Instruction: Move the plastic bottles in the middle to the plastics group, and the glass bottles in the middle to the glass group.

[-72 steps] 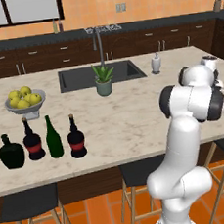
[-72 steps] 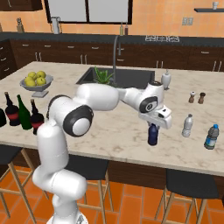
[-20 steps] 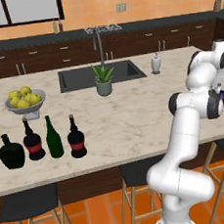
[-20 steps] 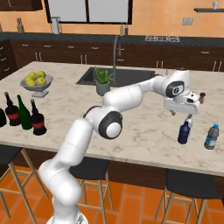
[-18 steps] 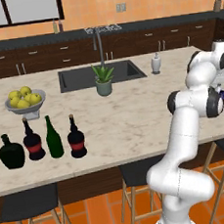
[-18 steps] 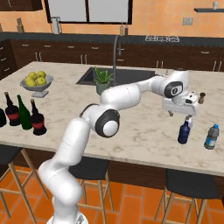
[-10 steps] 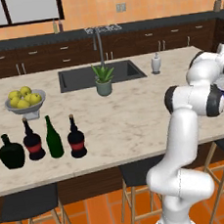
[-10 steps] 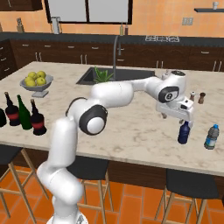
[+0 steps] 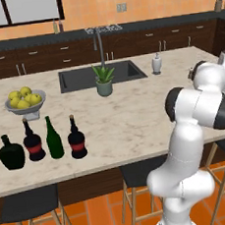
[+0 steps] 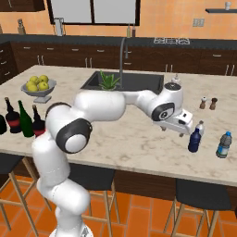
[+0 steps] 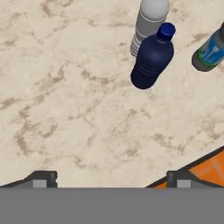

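Now the tool (image 10: 178, 124) hangs spread and empty, the dark-blue bottle (image 10: 195, 139) standing just beside it, apart.

Counter (image 11: 65, 109): pale marble-look stone with tan and grey veining, smooth, low sheen. Dark-blue bottle (image 11: 152, 59): opaque plastic look, smooth, a soft highlight down its side, glossy blue cap. Clear bottle (image 11: 147, 22) at its 12 o'clock: translucent ribbed body, pale matt cap. Third bottle (image 11: 210, 53) at its 3 o'clock: clear, with a glossy blue-and-green label. Green wine bottle (image 9: 54, 140): glassy, dark, shiny. Red-labelled bottles (image 9: 76, 140): near-black gloss, matt red bands. Squat flask (image 9: 11, 154): black-green, glassy. Fruit bowl (image 9: 26, 103): grey, metallic-looking. Cabinets (image 9: 39, 61): dark, smooth wood. Floor (image 10: 139, 213): orange tiles, slightly glossy. Arm (image 10: 102, 109): smooth white plastic-like shell.
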Available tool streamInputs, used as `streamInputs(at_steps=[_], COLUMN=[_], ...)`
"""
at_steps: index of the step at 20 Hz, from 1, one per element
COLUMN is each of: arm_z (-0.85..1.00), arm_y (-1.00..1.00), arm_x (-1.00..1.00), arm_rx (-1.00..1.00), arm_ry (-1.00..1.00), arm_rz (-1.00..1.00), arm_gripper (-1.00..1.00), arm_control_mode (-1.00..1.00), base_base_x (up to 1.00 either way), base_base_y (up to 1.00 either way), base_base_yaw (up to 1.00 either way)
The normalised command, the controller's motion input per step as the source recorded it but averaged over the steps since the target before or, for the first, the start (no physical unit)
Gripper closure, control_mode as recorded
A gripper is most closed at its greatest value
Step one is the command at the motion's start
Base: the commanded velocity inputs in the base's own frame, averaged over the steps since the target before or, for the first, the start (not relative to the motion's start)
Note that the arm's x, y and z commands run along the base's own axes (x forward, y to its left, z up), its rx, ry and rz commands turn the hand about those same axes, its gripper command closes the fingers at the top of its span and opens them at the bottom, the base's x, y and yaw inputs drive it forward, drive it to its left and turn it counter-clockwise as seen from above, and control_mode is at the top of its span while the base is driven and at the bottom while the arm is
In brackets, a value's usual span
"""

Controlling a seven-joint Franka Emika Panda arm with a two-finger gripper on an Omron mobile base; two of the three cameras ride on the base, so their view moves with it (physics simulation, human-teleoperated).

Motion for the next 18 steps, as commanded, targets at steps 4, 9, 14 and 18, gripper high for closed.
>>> streamInputs(at_steps=[4, 9, 14, 18], arm_z=[-0.04, -0.06, 0.08, 0.24], arm_y=[0.51, 0.51, 0.52, 0.47], arm_x=[-0.27, -0.33, -0.40, -0.56], arm_rx=[0.00, 0.00, 0.02, 0.00], arm_ry=[0.07, 0.03, 0.02, 0.02], arm_rz=[-0.07, -0.16, -0.16, -0.01], arm_gripper=[-1.00, -1.00, -1.00, -1.00], arm_control_mode=[-1.00, -1.00, -1.00, -1.00], base_base_x=[0.00, 0.00, 0.00, 0.00], base_base_y=[0.00, 0.00, 0.00, 0.00], base_base_yaw=[0.00, 0.00, 0.00, 0.00])
